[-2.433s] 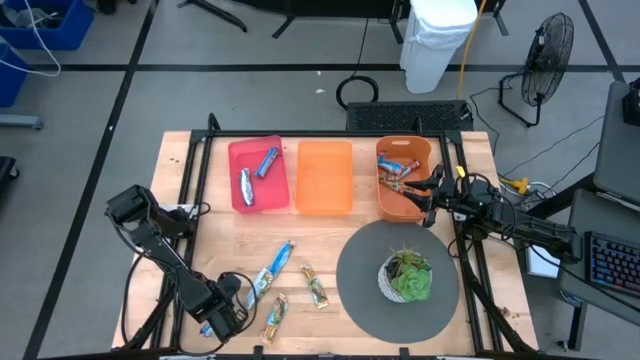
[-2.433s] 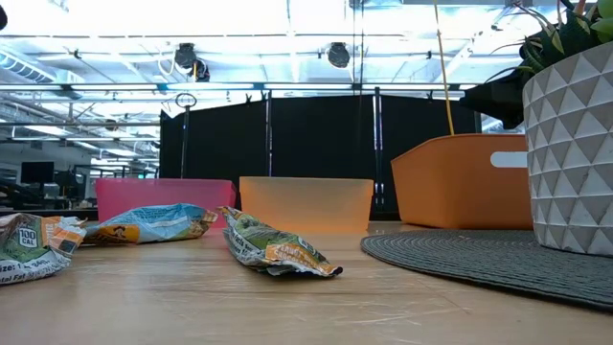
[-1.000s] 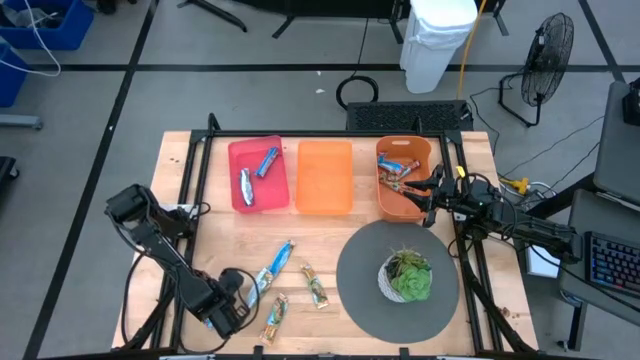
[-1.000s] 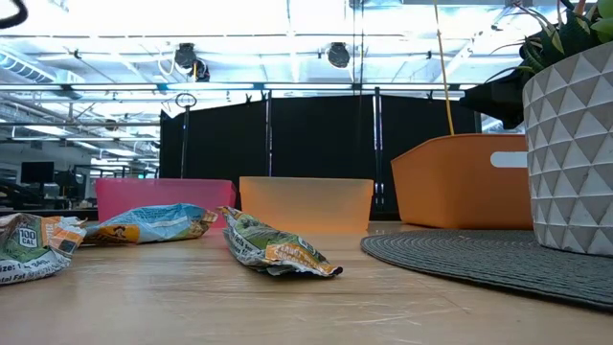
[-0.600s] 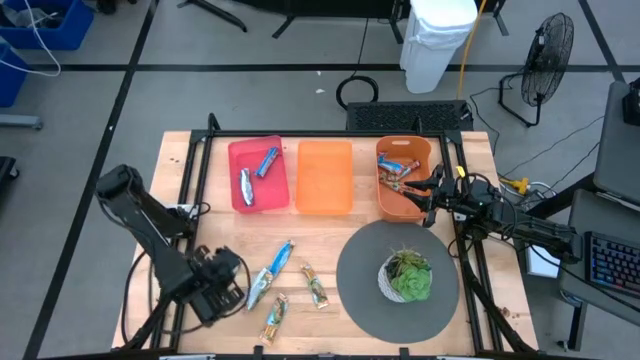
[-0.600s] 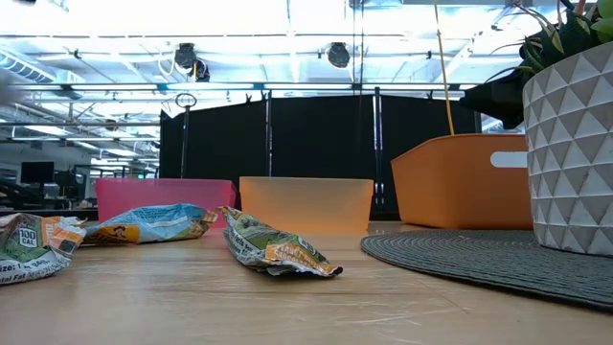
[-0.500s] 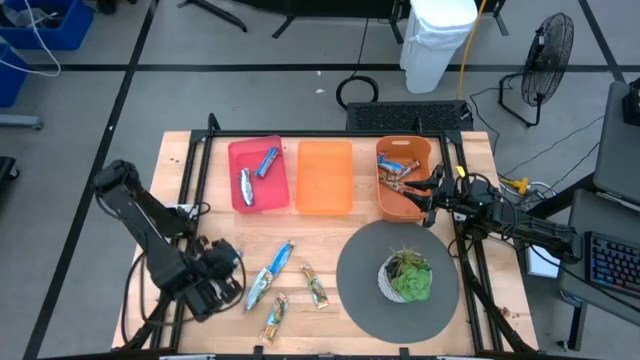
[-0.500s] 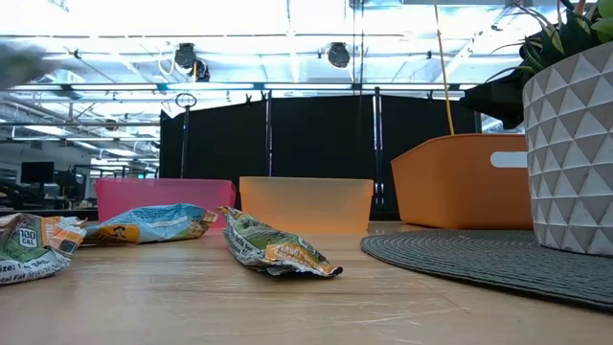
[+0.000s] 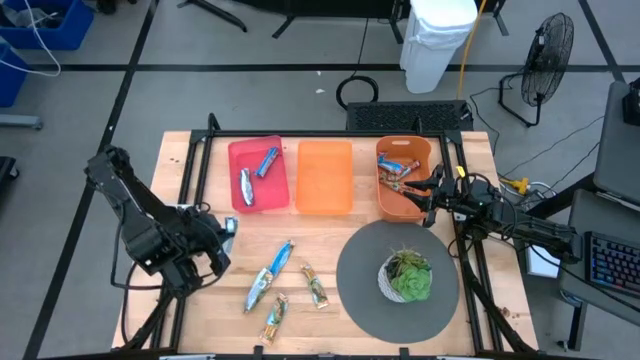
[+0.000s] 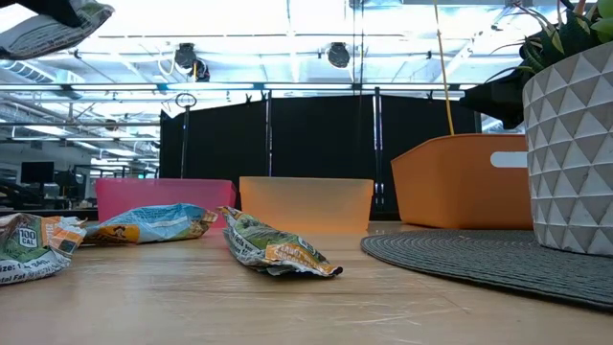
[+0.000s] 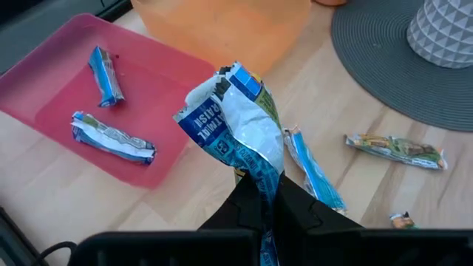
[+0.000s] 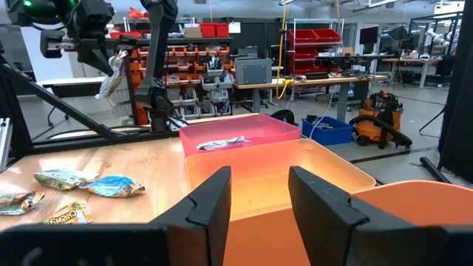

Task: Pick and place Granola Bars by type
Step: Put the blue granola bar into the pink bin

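Wooden bench [image 9: 330,235] with three bins along its far edge: pink bin [image 9: 258,175] toward the left corner, pale orange bin [image 9: 324,177] at mid-edge, deeper orange bin [image 9: 402,178] toward the right.

Left gripper [image 11: 260,193] is clamped on a blue-and-white bar [image 11: 235,122], held up above the bench near the left edge, short of the pink bin. Low view shows a wrapper [image 10: 53,27] high in the air at that side.

Right gripper [image 12: 257,193] has its fingers apart, holds nothing, and waits by the deeper orange bin at the right edge.

Progress: pink bin holds two blue bars [image 9: 256,175]. Deeper orange bin holds several bars [image 9: 399,175], exact count unclear. Pale orange bin looks bare.

Left to do: four bars lie loose near the front edge — one blue [image 9: 270,272], another touching its near end, one green-gold [image 9: 316,286], one brown-gold [image 9: 274,318].

Judgement: roughly two-thirds along; the held bar likely belongs with the blue ones in the pink bin.
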